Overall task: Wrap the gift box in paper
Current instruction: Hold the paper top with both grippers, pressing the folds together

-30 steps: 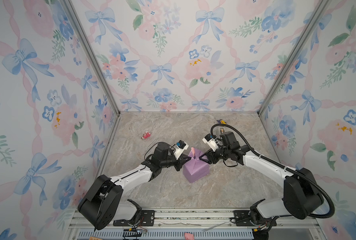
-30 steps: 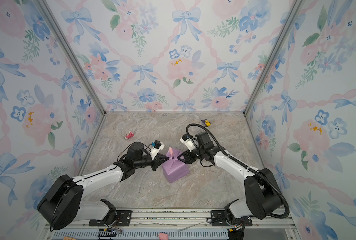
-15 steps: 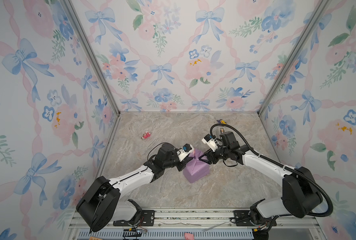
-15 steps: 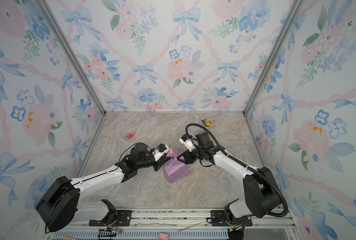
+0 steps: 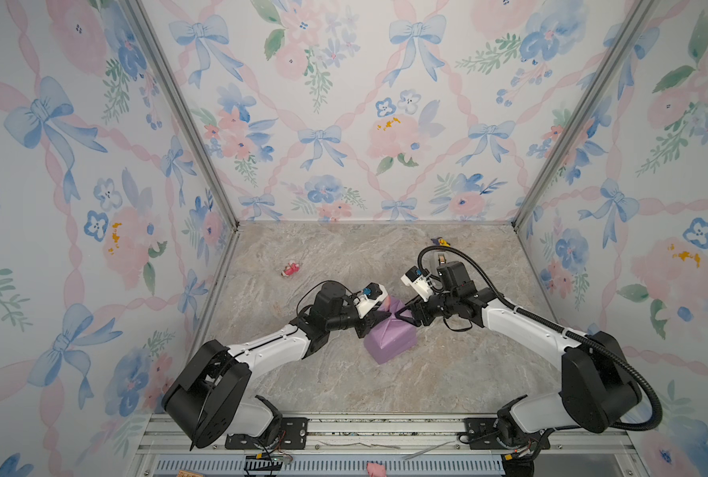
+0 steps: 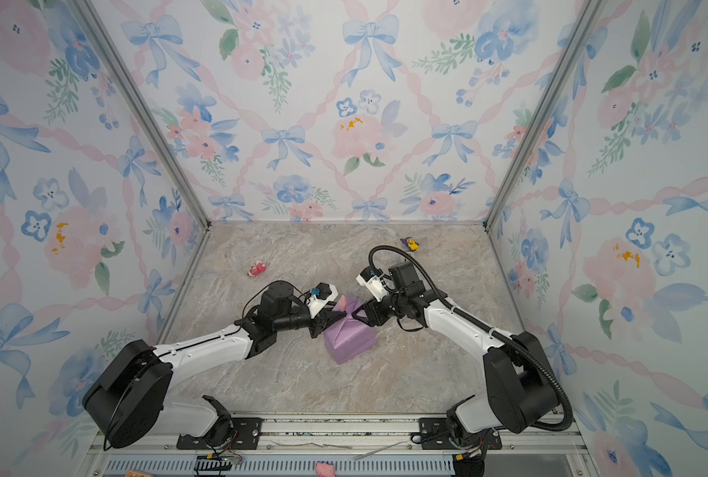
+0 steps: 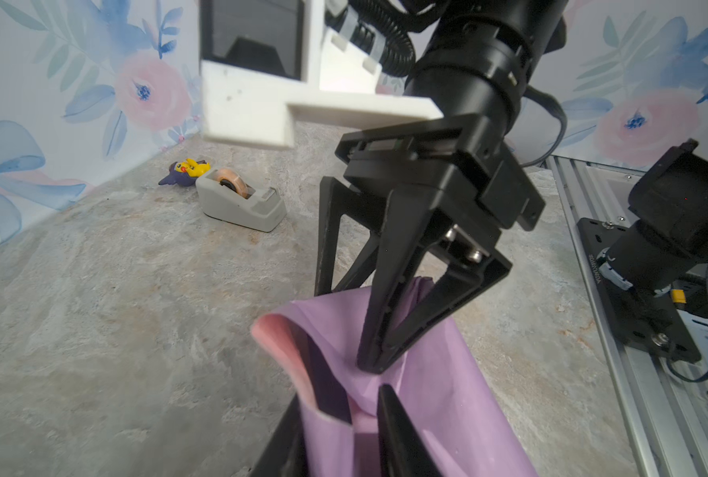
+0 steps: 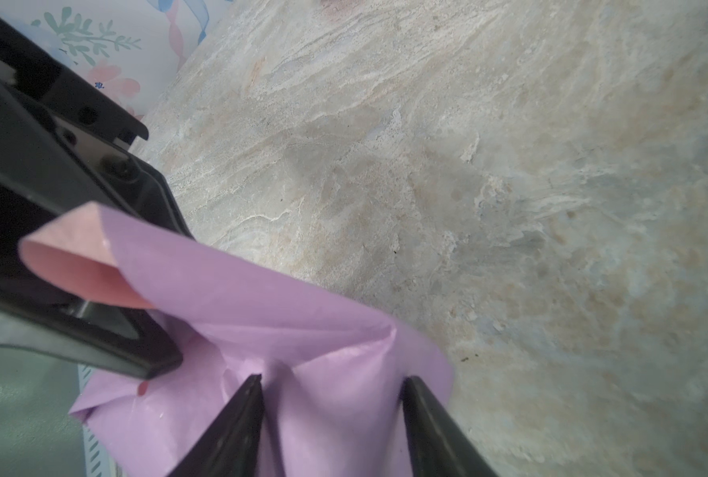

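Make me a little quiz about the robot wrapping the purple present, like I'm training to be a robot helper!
1. True or false: the tape dispenser sits on top of the paper.
2. What colour is the inside of the paper's curled-back edge? A pink, B green, C yellow.
3. Look at the right gripper in the right wrist view: are its jaws apart or together?

Key:
1. False. It stands on the table, away from the paper.
2. A.
3. Apart.
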Action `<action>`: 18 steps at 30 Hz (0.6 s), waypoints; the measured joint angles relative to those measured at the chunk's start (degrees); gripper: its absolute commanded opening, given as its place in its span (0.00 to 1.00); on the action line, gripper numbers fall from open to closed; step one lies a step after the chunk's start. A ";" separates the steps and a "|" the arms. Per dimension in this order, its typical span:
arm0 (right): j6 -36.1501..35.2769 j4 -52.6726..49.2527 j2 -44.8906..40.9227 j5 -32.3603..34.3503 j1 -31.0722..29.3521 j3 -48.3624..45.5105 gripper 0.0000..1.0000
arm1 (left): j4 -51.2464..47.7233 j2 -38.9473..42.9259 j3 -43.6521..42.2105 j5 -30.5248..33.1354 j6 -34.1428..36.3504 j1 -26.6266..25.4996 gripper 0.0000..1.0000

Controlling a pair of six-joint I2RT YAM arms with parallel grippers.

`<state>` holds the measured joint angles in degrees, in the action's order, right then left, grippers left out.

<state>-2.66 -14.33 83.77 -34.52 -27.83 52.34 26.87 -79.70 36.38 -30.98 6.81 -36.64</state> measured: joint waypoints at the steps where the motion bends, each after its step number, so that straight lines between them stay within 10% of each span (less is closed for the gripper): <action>1: 0.00 0.04 0.00 -0.04 0.00 -0.04 0.56 | 0.70 -0.20 0.00 -0.20 -0.48 0.00 0.31; 18: -0.85 0.42 -0.02 -1.31 -0.02 -0.46 0.57 | 7.78 -5.99 0.00 -3.04 -5.40 1.18 0.18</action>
<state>-3.51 -13.91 83.74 -35.83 -27.86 51.88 34.65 -85.69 36.38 -34.02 1.41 -35.46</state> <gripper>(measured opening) 0.565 0.255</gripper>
